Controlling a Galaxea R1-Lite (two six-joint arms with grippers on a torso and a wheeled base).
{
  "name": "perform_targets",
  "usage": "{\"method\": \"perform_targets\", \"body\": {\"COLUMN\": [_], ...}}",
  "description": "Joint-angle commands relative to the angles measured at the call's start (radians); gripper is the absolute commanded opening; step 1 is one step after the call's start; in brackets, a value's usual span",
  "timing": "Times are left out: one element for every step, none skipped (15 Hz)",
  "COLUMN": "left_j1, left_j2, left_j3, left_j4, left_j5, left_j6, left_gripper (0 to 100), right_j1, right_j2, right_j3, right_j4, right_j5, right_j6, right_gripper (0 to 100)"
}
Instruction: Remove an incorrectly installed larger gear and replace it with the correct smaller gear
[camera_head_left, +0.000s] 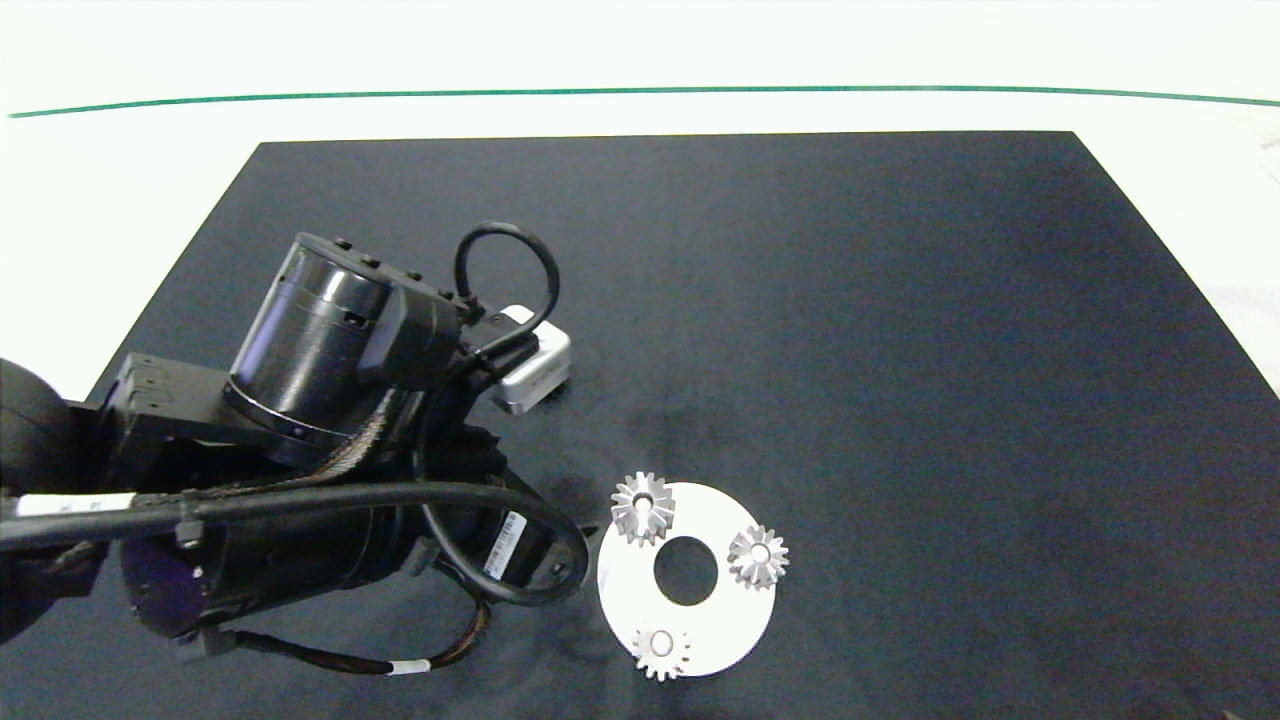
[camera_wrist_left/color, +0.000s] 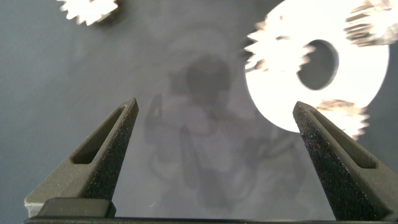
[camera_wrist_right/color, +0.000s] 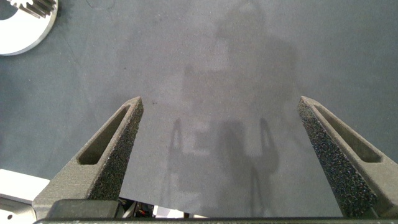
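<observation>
The left gripper (camera_wrist_left/color: 214, 104) hangs over the mat (camera_head_left: 900, 300) with its fingers spread wide and nothing between them. In the head view it is hidden under the left arm (camera_head_left: 330, 400), which lies at about 9 o'clock from the disc (camera_head_left: 700, 500). The right gripper (camera_wrist_right/color: 221, 99) is also wide and empty. It sits over bare mat, well apart from the disc and out of the head view.

The disc is white with a round centre hole and carries three gears at its rim. The larger gear (camera_head_left: 642, 508), judged by its long pointed teeth, sits at 11 o'clock. The other gears (camera_head_left: 758, 556) sit at 3 and 7 o'clock. A fourth gear (camera_wrist_left/color: 90, 9) lies on the mat off the disc. It shows only in the left wrist view and is probably the smaller gear, but it is too blurred to be sure.

The step in hand looks like the approach to lift the larger gear. To do it well, centre the left gripper straight above the gear and come down vertically. Set the fingers on opposite teeth, clear of the neighbouring gears, then close firmly and pull straight up so the disc does not shift.
</observation>
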Motion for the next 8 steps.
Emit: {"method": "perform_targets", "body": {"left_j1": [-0.044, -0.052, -0.069, -0.077, -0.09, -0.095, -0.097, -0.103], "left_j2": [0.095, 0.106, 0.12, 0.129, 0.145, 0.166, 0.175, 0.203], "left_j3": [-0.09, -0.124, -0.158, -0.179, -0.196, -0.213, -0.222, -0.251], "left_j4": [0.056, 0.093, 0.129, 0.145, 0.146, 0.148, 0.148, 0.154], "left_j5": [0.009, 0.009, 0.009, 0.011, 0.018, 0.04, 0.044, 0.046], "left_j6": [0.003, 0.003, 0.002, 0.002, 0.002, 0.003, 0.003, 0.005], "left_gripper": [100, 100, 100, 100, 100, 100, 100, 100], "right_j1": [0.0, 0.0, 0.0, 0.0, 0.0, 0.0, 0.0, 0.0], "right_j2": [-0.005, -0.004, -0.004, -0.005, -0.005, -0.005, -0.005, -0.005], "right_j3": [0.005, 0.005, 0.005, 0.005, 0.005, 0.005, 0.005, 0.006], "right_j4": [0.002, 0.002, 0.0, 0.0, 0.0, 0.0, 0.0, 0.0], "right_j5": [0.001, 0.001, 0.001, 0.001, 0.001, 0.001, 0.001, 0.001], "right_j6": [-0.001, -0.001, -0.001, -0.001, -0.001, -0.001, -0.001, -0.001], "right_gripper": [100, 100, 100, 100, 100, 100, 100, 100]}}
